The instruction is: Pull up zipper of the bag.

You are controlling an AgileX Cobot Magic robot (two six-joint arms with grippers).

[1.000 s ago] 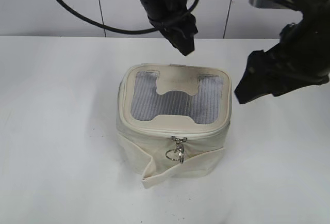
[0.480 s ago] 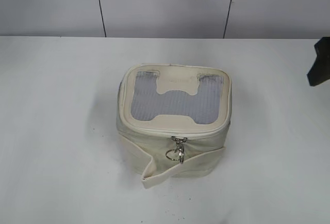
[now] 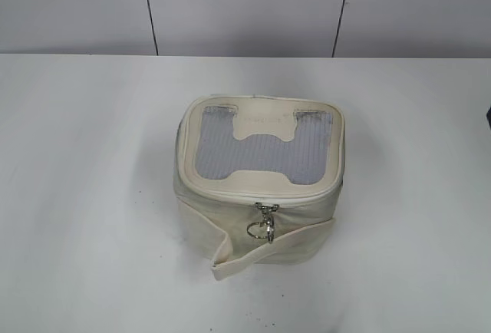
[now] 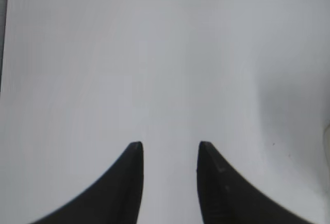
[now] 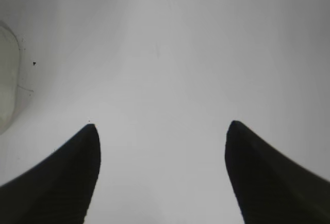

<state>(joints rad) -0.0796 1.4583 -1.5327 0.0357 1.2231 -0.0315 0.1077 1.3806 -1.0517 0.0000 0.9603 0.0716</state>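
On our white tabletop (image 3: 77,195) the bag (image 3: 261,187) sits mid-surface, its zipper (image 3: 265,212) at the front looking fully drawn, while both the left pincer (image 4: 167,154) and right pincer (image 5: 161,136) hang spread, empty, apart from it.

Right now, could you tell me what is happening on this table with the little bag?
Nothing is handling anything at the moment. The cream bag sits alone on the white table, its zip track looking closed around the top rim, with the silver zipper and its ring pull hanging at the front. Only a sliver of the right arm appears in the exterior view. Each wrist camera shows its tool open over bare table: the left tool and the right tool.
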